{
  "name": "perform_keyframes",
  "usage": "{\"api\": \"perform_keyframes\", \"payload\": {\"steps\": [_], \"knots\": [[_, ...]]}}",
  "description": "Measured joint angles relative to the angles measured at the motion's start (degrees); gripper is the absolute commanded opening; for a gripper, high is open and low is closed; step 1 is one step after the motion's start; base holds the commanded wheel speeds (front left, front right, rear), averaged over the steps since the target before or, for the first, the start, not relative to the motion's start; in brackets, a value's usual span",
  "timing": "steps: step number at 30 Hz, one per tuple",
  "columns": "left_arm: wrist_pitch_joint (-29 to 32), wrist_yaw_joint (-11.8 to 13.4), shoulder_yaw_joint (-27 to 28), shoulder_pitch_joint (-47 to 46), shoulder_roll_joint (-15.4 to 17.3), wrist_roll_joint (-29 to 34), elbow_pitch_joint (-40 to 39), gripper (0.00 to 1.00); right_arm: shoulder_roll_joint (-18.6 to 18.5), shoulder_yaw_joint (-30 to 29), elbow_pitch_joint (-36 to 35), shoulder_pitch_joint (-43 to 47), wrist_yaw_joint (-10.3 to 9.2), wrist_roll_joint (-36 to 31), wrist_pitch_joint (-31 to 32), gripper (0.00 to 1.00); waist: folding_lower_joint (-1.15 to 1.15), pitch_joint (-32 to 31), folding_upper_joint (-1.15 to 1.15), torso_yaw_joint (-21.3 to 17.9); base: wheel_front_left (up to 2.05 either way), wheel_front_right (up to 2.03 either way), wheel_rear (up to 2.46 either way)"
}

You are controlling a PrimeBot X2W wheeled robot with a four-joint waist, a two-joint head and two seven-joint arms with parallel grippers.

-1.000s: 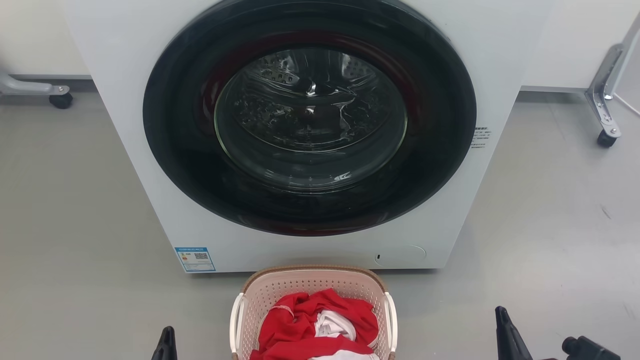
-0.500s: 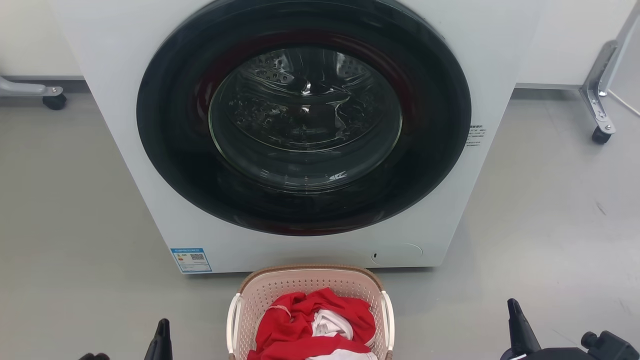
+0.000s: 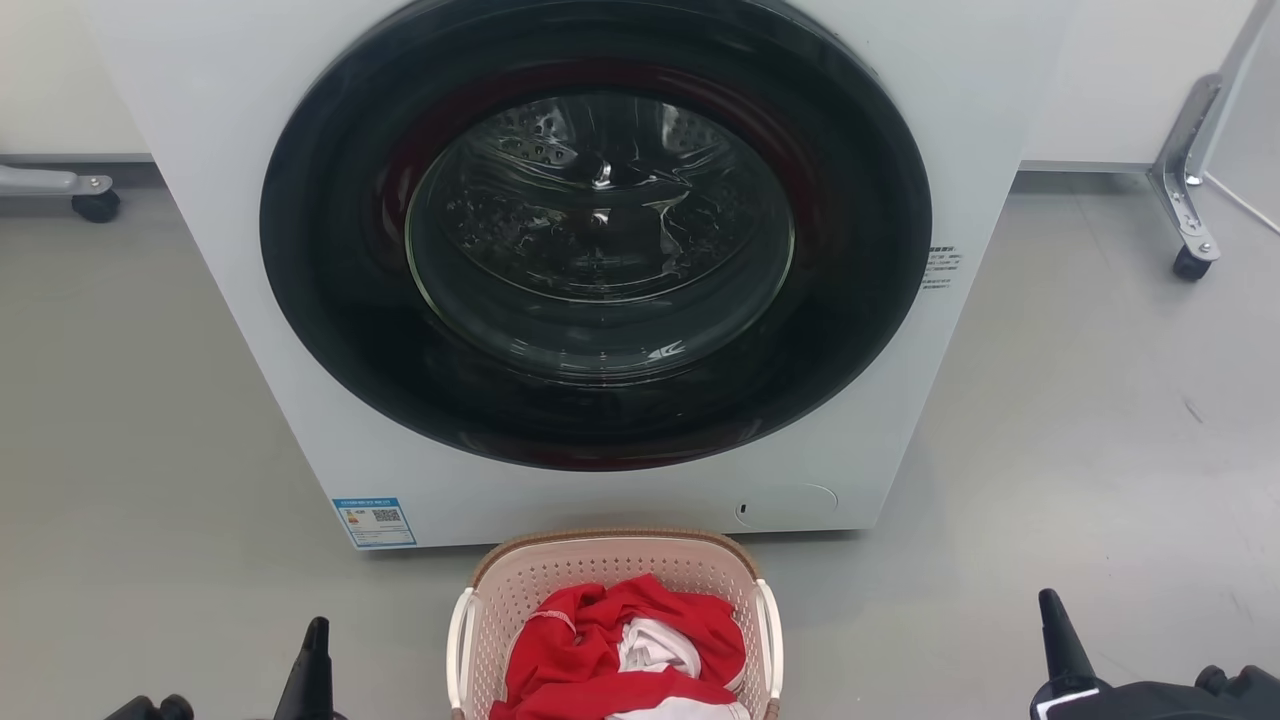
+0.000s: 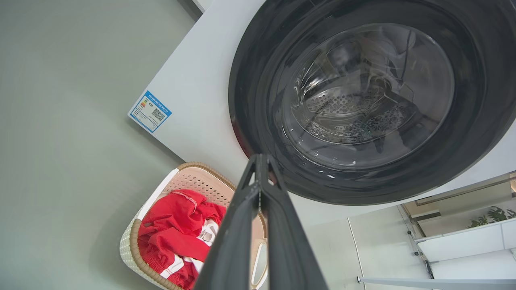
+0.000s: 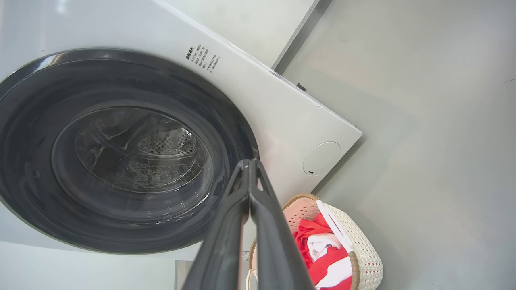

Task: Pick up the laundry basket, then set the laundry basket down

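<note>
A grey floor (image 3: 1050,400) lies before a white front-loading washing machine (image 3: 250,300). The small pale pink perforated plastic laundry basket (image 3: 610,575), holding red and white clothes (image 3: 600,640), stands just near of it. The left gripper (image 3: 312,650) and right gripper (image 3: 1058,640) flank the basket, apart from it, fingers pressed together and empty.

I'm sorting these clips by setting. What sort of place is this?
Probably a laundry corner in a lab or test room: a front-loading washer on a bare grey floor, a laundry basket of red and white clothes before it, and a castered metal frame nearby.
</note>
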Motion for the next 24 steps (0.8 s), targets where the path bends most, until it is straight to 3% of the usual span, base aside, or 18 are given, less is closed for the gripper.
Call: {"api": "perform_keyframes", "payload": {"steps": [24], "knots": [[5.22, -3.54, 4.0, -3.94, -0.79, -20.41, 2.15, 0.0, 0.52, -6.69, 2.04, -3.35, 3.7, 17.93, 5.05, 0.0, 0.0, 0.28, 0.0, -1.21, 0.0, 0.0, 0.0]]}}
